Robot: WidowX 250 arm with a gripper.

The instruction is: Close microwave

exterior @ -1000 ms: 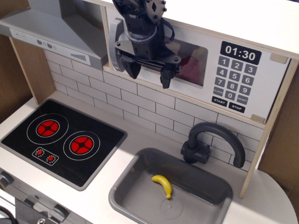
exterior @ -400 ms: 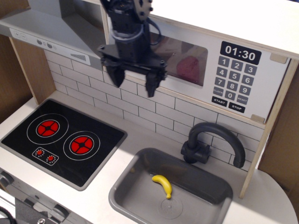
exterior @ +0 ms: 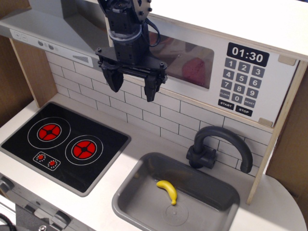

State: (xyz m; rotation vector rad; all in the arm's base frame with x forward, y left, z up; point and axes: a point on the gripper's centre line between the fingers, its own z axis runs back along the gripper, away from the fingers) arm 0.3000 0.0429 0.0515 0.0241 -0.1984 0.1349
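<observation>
Microwave [exterior: 202, 67] door looks shut; the end effector [exterior: 131, 86] hangs wide open, empty, and could snag the door if swung carelessly.

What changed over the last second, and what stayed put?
The gripper moved left, away from the microwave window, fingers open and holding nothing. The microwave door looks flush throughout. The banana in the sink and the faucet did not move.

Glossy black hob [exterior: 65, 144], matt grey sink [exterior: 139, 183], glossy microwave [exterior: 192, 65] window.
</observation>
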